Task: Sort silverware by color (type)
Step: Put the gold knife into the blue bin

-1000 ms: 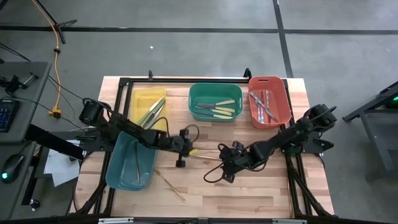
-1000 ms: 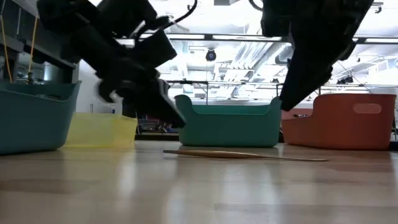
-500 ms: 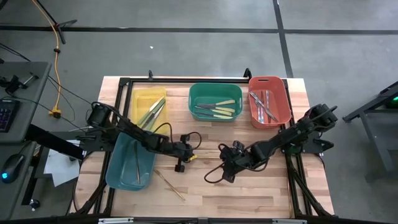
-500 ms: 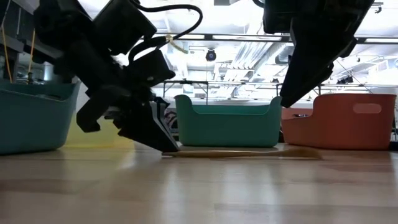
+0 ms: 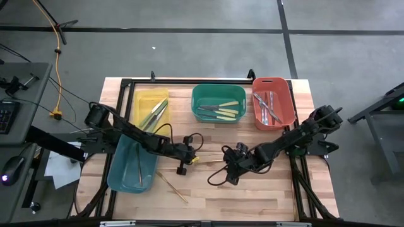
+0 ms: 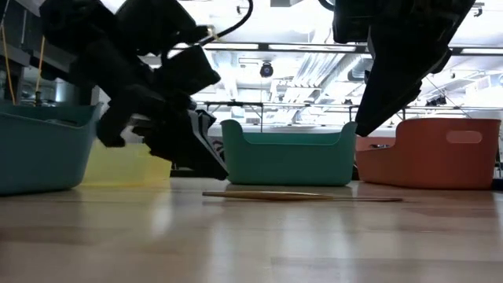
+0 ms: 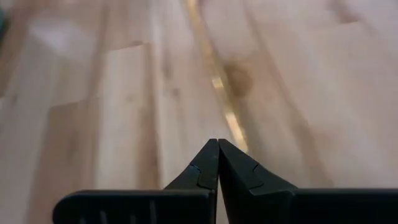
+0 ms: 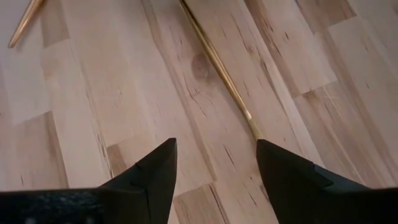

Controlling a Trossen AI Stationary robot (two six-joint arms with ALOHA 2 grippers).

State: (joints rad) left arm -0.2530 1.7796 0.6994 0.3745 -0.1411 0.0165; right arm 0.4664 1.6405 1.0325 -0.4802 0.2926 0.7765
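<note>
I see the table [image 5: 265, 195] carrying four bins. The teal bin [image 5: 120, 180] holds one wooden utensil [image 5: 140, 167]; the yellow bin [image 5: 142, 101] holds green-handled pieces [image 5: 154, 113]; the green bin [image 5: 218, 90] yellow-handled ones [image 5: 222, 111]; the red bin [image 5: 281, 120] silver ones [image 5: 266, 106]. Two tan utensils lie loose: one [image 6: 302, 196] between the grippers, another [image 5: 172, 187] nearer the front edge. Left gripper [image 7: 217, 155] is clenched empty; right gripper [image 8: 214, 163] is spread.

Bright, even overhead light fills the room. From table height, ceiling light strips [image 6: 259, 49] glare at twelve o'clock, turning both arms into dark silhouettes, and the wooden tabletop [image 6: 251, 236] blurs at six o'clock. The left wrist picture is soft throughout.
</note>
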